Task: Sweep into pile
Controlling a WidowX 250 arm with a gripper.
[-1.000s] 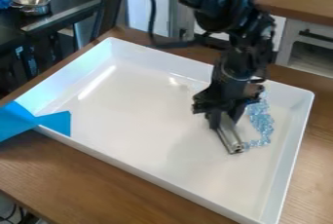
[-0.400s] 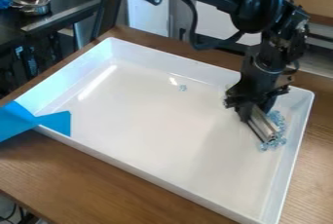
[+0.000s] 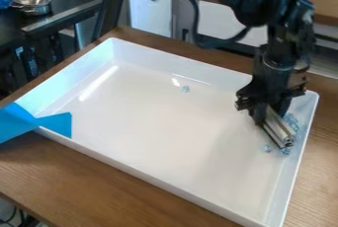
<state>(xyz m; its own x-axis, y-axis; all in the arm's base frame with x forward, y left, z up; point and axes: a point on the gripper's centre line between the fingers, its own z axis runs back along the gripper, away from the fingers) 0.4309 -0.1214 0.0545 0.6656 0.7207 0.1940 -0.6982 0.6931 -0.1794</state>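
In the camera view, the black two-finger claw (image 3: 269, 109) grips a ridged silver metal bar (image 3: 280, 131). Glassy pale-blue bits (image 3: 292, 121) cluster right of it, near the glossy white rectangular tray's (image 3: 151, 122) wall; smooth floor spreads left, with a small stray clump (image 3: 185, 89).

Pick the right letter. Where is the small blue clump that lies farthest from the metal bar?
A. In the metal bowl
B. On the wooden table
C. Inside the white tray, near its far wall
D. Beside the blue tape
C: the small blue clump sits on the floor of the white tray, close to the far wall and away from the metal bar.
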